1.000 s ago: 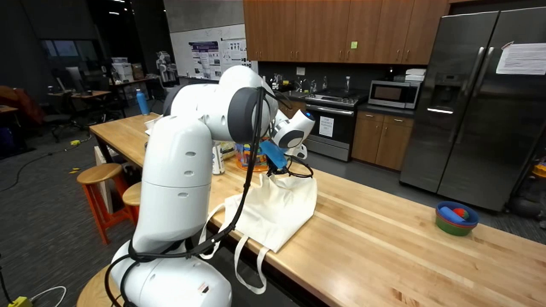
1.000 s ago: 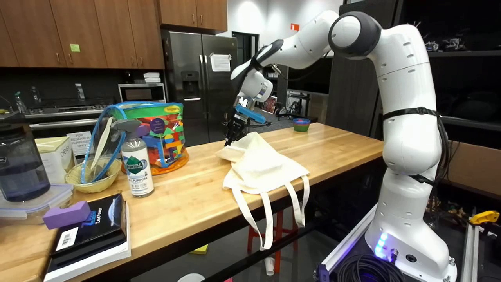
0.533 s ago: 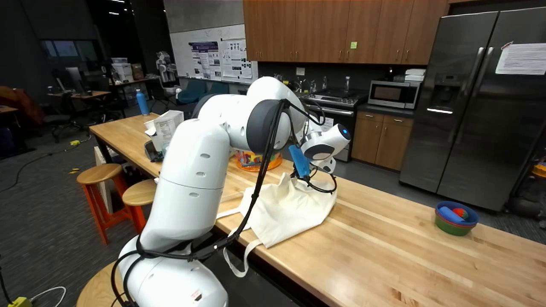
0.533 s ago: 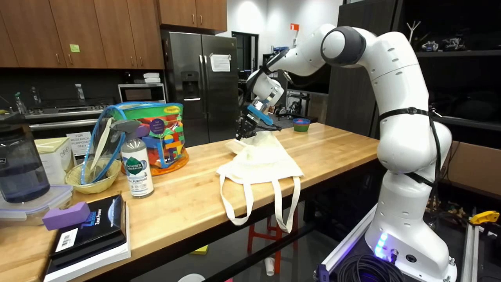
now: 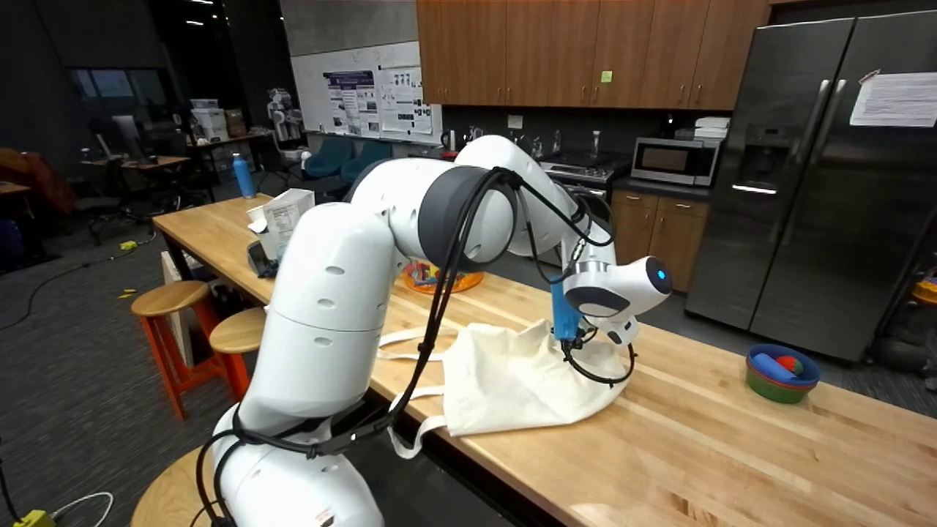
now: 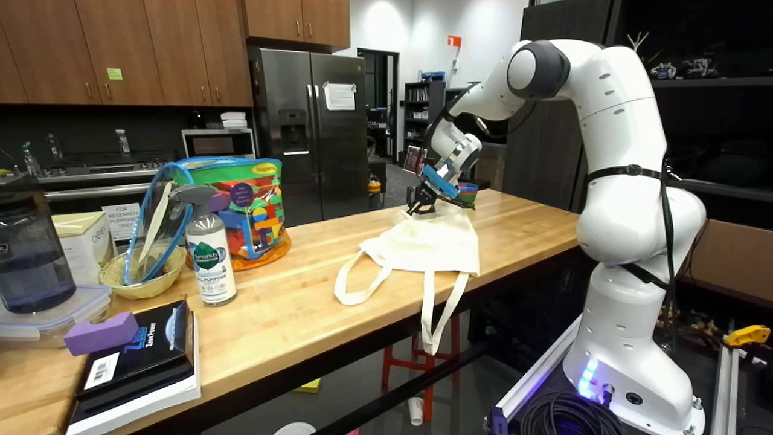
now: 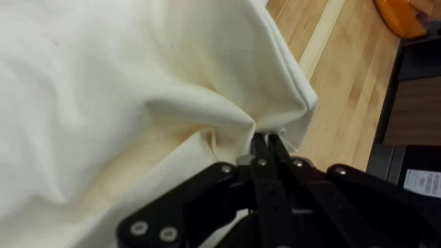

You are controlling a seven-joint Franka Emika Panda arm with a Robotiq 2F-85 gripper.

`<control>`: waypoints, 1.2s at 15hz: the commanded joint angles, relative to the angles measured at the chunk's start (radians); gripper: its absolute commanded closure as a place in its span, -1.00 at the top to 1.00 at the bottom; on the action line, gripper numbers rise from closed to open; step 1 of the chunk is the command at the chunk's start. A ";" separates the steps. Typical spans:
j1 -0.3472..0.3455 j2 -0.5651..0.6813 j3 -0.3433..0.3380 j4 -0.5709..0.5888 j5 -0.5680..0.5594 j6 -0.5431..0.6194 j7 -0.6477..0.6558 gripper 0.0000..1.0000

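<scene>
In an exterior view, the spray bottle [image 6: 210,263] reads "Seventh Generation" and "All Purpose". From it, at seven o'clock, a black box [image 6: 151,350] bears "Zeee Power"; at ten o'clock, a sheet [image 6: 122,221] on the oven [image 6: 102,193] says "For Research Purposes Only". Wall posters [image 5: 353,106] are illegible.

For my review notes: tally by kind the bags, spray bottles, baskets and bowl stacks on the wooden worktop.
Bags: 2 (cream tote bag, clear toy bag)
Spray bottle: 1
Yellow basket: 1
Bowl stack: 1
Total: 5
</scene>
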 commanded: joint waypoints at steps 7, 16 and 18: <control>0.017 -0.203 -0.113 -0.247 -0.102 0.087 0.062 -0.98; 0.144 -0.255 -0.013 -0.152 -0.446 -0.005 0.214 -0.98; 0.171 -0.242 0.023 -0.117 -0.473 -0.025 0.201 -0.98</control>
